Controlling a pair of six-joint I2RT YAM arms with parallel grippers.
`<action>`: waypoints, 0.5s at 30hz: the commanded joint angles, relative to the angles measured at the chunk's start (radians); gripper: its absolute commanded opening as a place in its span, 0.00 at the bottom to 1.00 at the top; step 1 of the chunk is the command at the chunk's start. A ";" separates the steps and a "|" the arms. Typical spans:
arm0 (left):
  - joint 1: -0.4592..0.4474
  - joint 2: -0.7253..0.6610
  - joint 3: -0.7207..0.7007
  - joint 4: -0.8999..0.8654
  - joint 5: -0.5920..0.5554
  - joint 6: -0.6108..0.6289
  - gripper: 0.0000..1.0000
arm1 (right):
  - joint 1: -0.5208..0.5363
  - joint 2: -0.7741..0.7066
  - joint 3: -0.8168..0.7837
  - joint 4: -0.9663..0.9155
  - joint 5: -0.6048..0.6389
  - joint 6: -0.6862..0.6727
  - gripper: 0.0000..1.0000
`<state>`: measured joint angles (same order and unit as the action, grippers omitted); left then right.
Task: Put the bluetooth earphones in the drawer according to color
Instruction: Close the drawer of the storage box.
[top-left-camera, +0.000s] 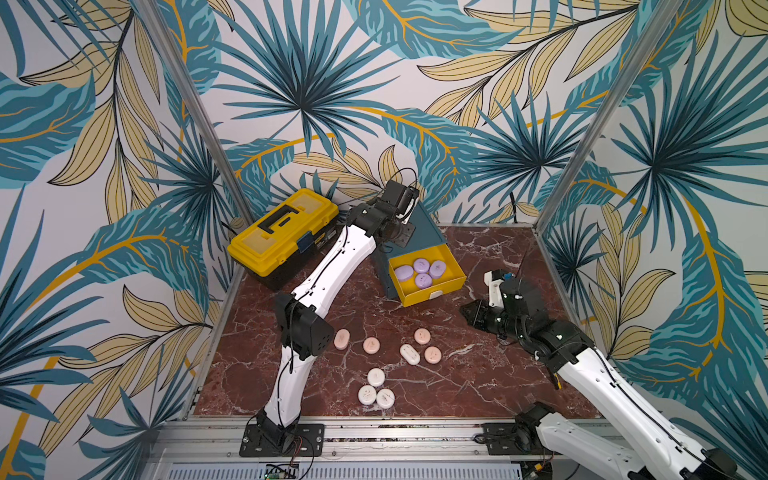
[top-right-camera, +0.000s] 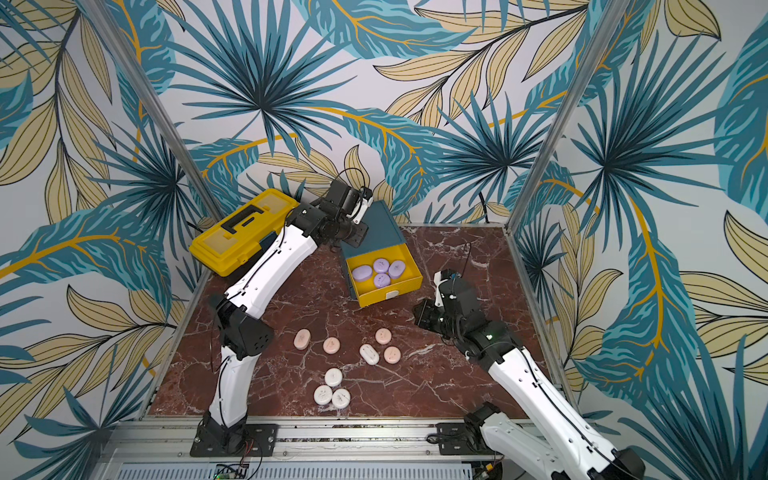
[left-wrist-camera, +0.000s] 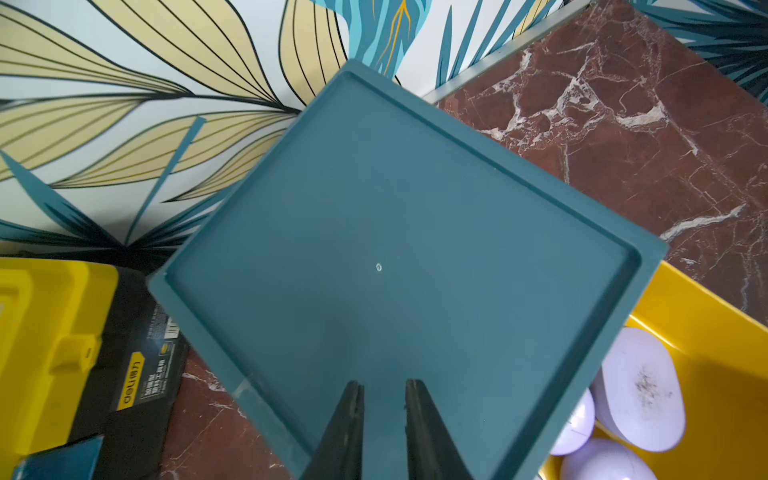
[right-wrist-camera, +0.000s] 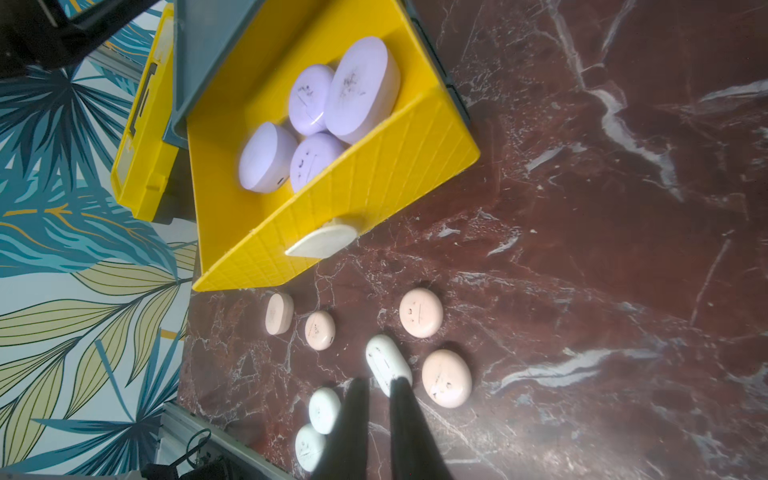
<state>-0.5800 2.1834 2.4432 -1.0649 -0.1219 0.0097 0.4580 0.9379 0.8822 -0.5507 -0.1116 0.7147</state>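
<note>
Both tools, left and right, narrowed and empty; the white case beside the right tool looks light, rigid, slick: pinch its long sides.

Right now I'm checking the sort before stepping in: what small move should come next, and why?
Probably the right gripper should push the yellow drawer shut: it holds four purple cases, none remain on the table, and the pink and white cases need the lower drawers.
</note>
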 joint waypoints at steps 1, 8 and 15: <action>0.023 0.033 0.027 0.016 0.046 -0.010 0.23 | 0.000 0.031 -0.030 0.099 -0.046 0.037 0.16; 0.047 0.087 0.027 -0.050 0.067 -0.010 0.25 | 0.002 0.131 -0.012 0.187 -0.053 0.037 0.14; 0.055 0.107 0.007 -0.087 0.089 -0.004 0.25 | 0.001 0.259 0.058 0.240 -0.045 0.021 0.13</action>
<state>-0.5346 2.2395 2.4535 -1.0443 -0.0490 0.0071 0.4580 1.1740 0.9062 -0.3649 -0.1551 0.7444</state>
